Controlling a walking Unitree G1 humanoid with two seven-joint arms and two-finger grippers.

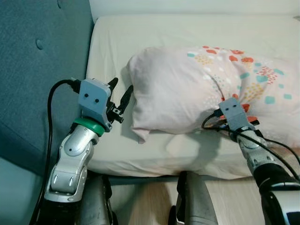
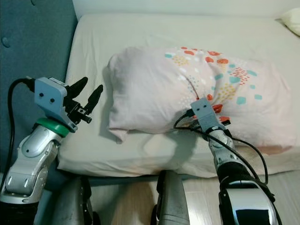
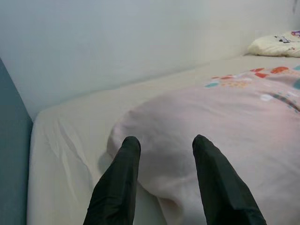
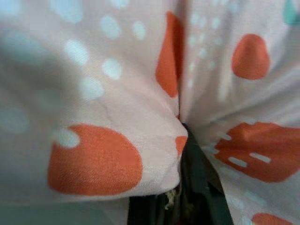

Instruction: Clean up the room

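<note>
A pale pink pillow [image 1: 187, 89] with orange and teal dots lies across the cream bed sheet [image 1: 140, 33]. My left gripper [image 1: 122, 86] hovers open just off the pillow's left end, touching nothing; in its wrist view both black fingers [image 3: 126, 154] point at that rounded end. My right gripper [image 1: 231, 108] is pressed into the pillow's near edge on the right. Creases in the fabric run toward it. The right wrist view is filled by bunched dotted fabric [image 4: 108, 93] pinched against a black finger [image 4: 197, 187].
A teal padded panel [image 1: 37, 70] rises along the bed's left side. A white wall [image 3: 117, 42] runs behind the bed. A second cream pillow [image 2: 293, 21] sits at the far right corner. Wooden floor [image 1: 150, 201] and my legs show below the mattress edge.
</note>
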